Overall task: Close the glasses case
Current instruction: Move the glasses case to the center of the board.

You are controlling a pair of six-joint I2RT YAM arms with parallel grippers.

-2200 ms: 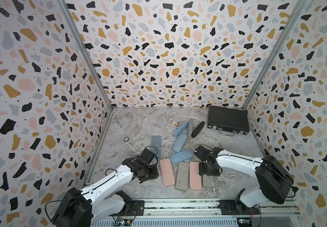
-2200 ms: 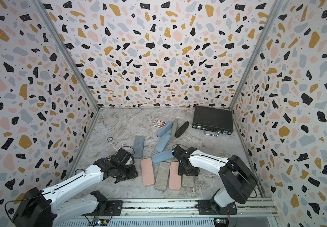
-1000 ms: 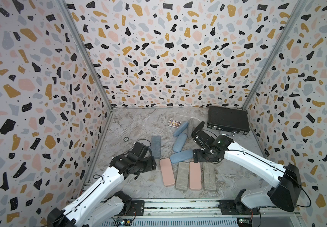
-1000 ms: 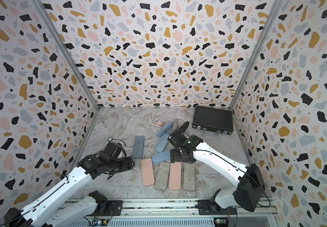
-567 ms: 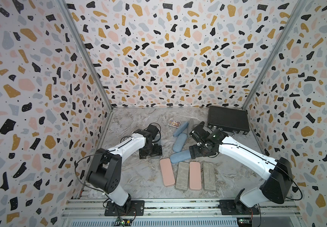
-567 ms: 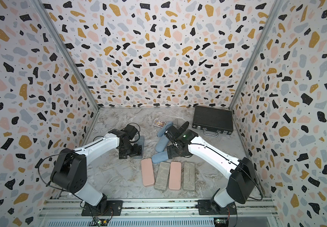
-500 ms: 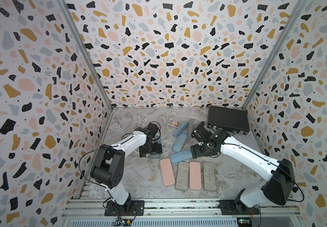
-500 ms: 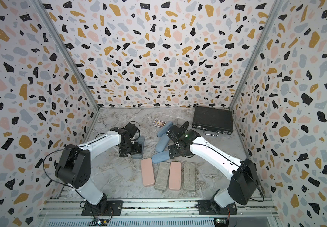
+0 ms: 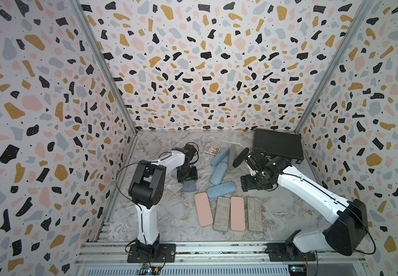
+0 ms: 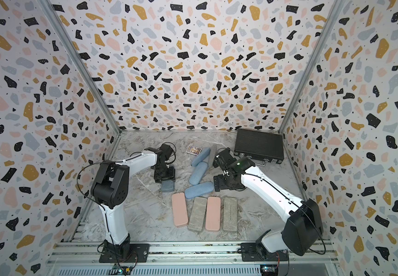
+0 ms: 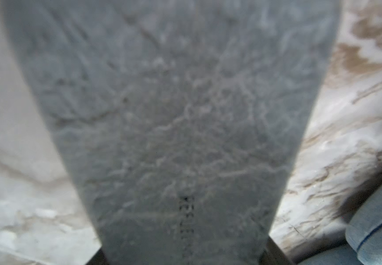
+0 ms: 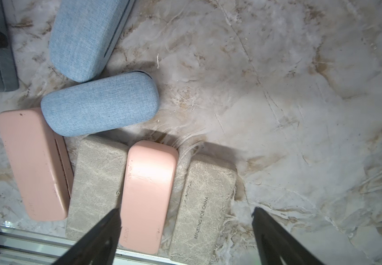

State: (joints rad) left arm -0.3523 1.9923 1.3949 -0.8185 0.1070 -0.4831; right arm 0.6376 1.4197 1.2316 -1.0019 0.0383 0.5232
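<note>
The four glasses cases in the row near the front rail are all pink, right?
Not all: the row of four alternates end pink case, inner grey case, inner pink case, end grey case, as a top view shows.

We looked into a booth of three terrazzo-patterned walls [image 9: 193,59] speckled black, ochre, pink and grey. Aluminium posts [image 9: 107,71] ran down both back corners. The marble-look floor [image 9: 169,215] was scuffed and brown-stained, an aluminium rail [image 9: 217,251] edged its front, and the light was even.
</note>
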